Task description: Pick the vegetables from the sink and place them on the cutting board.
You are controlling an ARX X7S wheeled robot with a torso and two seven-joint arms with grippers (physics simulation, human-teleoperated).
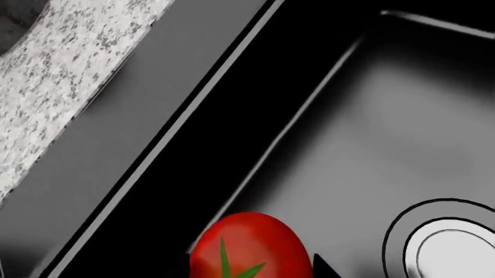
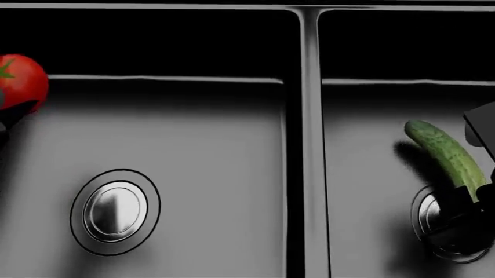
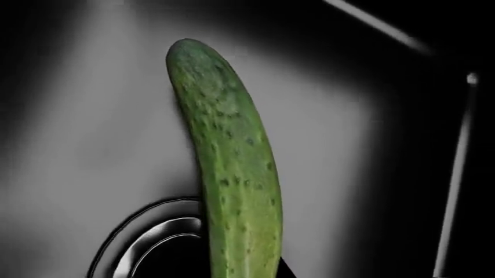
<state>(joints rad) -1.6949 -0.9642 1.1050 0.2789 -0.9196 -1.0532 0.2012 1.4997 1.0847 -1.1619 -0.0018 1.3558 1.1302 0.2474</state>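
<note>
- The sink (image 2: 305, 145) is black and glossy, with two basins split by a straight raised divider; each basin floor is smooth and holds a round silver drain (image 2: 115, 211) ringed by a thin dark line.
- A speckled grey-and-white stone counter (image 1: 54, 87) runs beside the sink rim in the left wrist view, its grain rough-looking against the slick black edge.
- The cucumber (image 2: 448, 156) is slim, slightly curved and bumpy, dark green at its rounded tip and paler toward the lower end. It is in the right basin, slanting over the drain there (image 2: 433, 217), with its lower end between the dark parts of the right gripper (image 2: 464, 202), which appears to pinch it.
- The tomato (image 2: 22, 81) is round, glossy red, with a green star-shaped stem. It is at the far left of the head view, over the left basin's back corner, with a dark tip of the left gripper (image 2: 11, 113) right below it; I cannot tell whether that claw is pinching it.
</note>
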